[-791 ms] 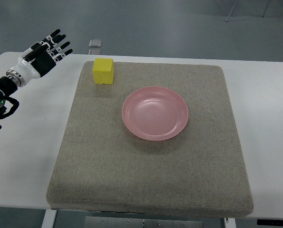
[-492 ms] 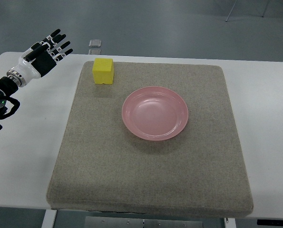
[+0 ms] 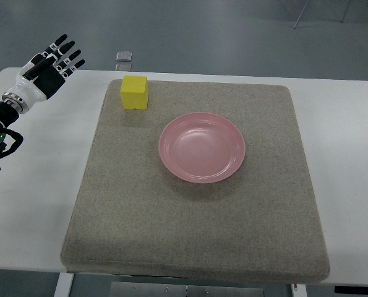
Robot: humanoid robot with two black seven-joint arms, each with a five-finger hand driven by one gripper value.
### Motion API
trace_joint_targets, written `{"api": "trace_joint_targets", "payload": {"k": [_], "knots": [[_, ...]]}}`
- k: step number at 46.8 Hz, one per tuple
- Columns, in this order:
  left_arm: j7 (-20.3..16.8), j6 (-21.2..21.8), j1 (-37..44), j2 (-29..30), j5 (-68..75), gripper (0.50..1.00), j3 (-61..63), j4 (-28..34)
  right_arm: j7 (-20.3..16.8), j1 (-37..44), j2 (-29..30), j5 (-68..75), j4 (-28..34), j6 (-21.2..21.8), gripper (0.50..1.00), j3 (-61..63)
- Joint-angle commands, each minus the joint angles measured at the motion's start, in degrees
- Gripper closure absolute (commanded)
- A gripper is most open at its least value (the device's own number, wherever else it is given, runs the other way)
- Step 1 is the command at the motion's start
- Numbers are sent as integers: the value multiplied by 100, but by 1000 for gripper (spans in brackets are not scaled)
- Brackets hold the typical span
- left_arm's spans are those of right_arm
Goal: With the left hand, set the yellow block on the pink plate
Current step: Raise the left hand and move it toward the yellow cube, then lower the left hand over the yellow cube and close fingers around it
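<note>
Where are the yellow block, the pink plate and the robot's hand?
yellow block (image 3: pixel 134 93), top view, its top face.
pink plate (image 3: pixel 171 162), top view, its left rim.
left hand (image 3: pixel 46 69), top view, its palm.

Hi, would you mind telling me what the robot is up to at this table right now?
The robot's left hand hovers over the white table at the far left, fingers spread and holding nothing. The yellow block sits untouched on the far left corner of the grey mat, apart from the hand. The pink plate lies empty near the mat's middle. Nothing has been grasped yet; the right arm is out of view.
</note>
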Motion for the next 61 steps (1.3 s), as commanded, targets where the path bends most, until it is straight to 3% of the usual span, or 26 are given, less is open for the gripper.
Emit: {"api": "trace_joint_targets", "payload": {"k": [1, 27, 50, 61], "knots": [[-1, 0, -34, 27, 193, 506, 2, 0, 1, 0, 0, 0, 0, 0, 576, 0], [-63, 0, -781, 378, 2741, 508, 2, -35, 1, 0, 0, 0, 0, 0, 576, 0], [-63, 0, -1695, 387, 6327, 508, 19, -228, 1, 0, 0, 0, 0, 0, 576, 0], [-255, 0, -2064, 335, 6829, 510, 1028, -694, -8, 0, 0, 0, 9, 0, 576, 0]]}}
